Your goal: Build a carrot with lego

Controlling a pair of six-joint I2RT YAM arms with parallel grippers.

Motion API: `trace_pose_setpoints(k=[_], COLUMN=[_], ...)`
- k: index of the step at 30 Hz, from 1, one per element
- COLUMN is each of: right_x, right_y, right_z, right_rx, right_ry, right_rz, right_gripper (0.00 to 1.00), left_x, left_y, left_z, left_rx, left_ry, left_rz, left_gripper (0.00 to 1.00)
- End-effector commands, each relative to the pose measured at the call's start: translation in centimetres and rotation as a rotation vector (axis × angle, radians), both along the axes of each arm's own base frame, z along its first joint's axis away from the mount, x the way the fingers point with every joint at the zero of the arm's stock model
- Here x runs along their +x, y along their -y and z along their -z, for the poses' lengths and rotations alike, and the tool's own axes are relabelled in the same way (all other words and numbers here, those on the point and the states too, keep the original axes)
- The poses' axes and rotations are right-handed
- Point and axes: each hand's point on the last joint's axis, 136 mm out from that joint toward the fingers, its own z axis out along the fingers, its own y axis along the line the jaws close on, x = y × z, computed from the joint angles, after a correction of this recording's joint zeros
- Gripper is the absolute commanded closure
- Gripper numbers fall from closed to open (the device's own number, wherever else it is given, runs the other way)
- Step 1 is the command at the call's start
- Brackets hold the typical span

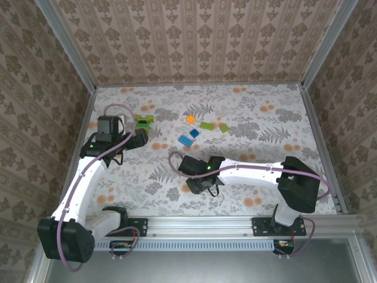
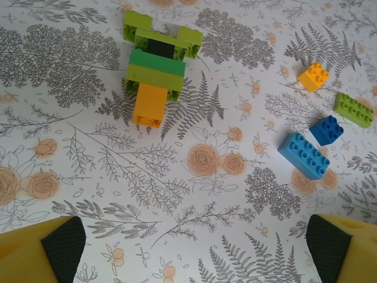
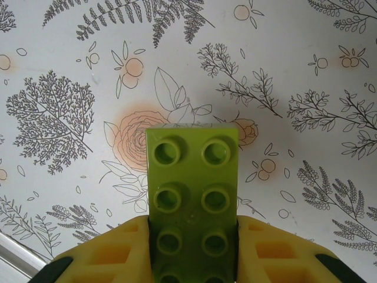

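The carrot (image 2: pixel 154 65) is lying flat on the table (image 2: pixel 194 177), with lime and dark green bricks forming its crossbar and an orange brick making its tip. Flowered cloth is covering the table, and patterned wallpaper (image 1: pixel 200 41) is closing it in. The left gripper (image 2: pixel 194 250) is hanging wide open with the carrot ahead of it, not touching. The right gripper (image 3: pixel 192 259) is clamping a lime brick (image 3: pixel 192 177), apart from the carrot.

High rear overview; close downward wrist views; carrot (image 2: pixel 156 73) common to overview and left.

Green-orange carrot (image 2: pixel 154 71) flat; loose lego (image 2: pixel 303 154) nearby
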Motion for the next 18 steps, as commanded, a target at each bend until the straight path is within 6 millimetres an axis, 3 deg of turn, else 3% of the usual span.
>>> trace_pose_setpoints(k=[1, 18], right_x=[-4.0, -5.9], right_y=[5.0, 6.3], right_z=[5.5, 4.9], right_rx=[-0.222, -0.232], right_ry=[-0.162, -0.245], right_rz=[-0.034, -0.123], right_gripper=[0.72, 0.71], left_x=[0.1, 0.1], left_y=[-0.3, -0.1], left_z=[0.2, -0.2], left_rx=[0.039, 0.038], left_ry=[0.002, 0.007], left_rz=[0.006, 0.015], left_gripper=[0.00, 0.00])
